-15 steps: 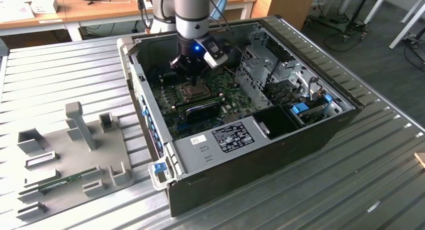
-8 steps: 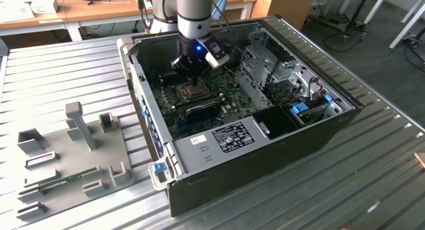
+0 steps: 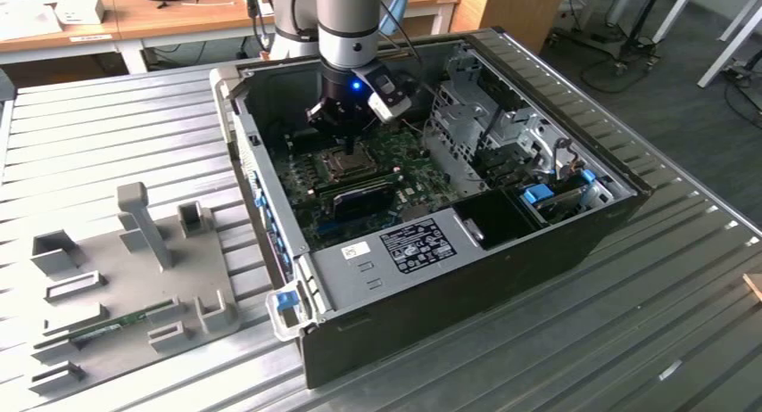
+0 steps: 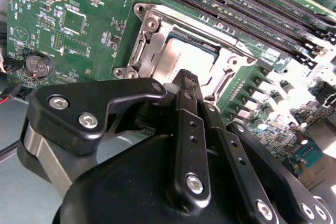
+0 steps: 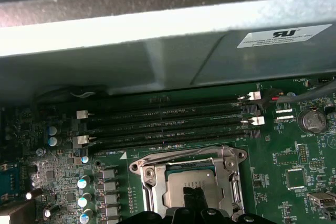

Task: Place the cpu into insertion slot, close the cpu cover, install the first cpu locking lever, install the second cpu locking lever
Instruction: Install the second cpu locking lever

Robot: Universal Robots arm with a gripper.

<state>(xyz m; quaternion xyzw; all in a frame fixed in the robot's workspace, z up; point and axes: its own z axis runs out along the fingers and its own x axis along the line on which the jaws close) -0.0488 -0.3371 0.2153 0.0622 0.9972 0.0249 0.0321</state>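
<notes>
1. Where the gripper (image 4: 187,77) comes down over the socket, its black linkage blocks much of the second wrist view, and the near edge of the cover (image 4: 140,51) is lost behind it.
2. The two fingertips (image 5: 193,195) look pressed together on the cpu (image 5: 185,182), clenched with no gap I can see; whether they pinch anything I cannot tell.
3. In the exterior view the arm hides the back of the case (image 3: 572,243), and the gripper (image 3: 345,143) hangs over the slot (image 3: 349,165).
4. The cpu is a flat, pale, matte square, sitting in the slot (image 5: 181,174) with the silvery cover (image 5: 231,177) framing it.
5. A thin bent wire lever (image 5: 181,153) lies along the frame's 12 o'clock edge in the first wrist view; whether it is latched is hard to make out.
6. Long black memory slots (image 5: 168,124) run in parallel beyond the socket, on the green board (image 5: 294,156).
7. A round coin battery (image 5: 311,120) sits at 2 o'clock from the socket in that view.
8. The ribbed metal table (image 3: 107,127) carries a grey fixture (image 3: 143,225) at 9 o'clock from the case.
</notes>
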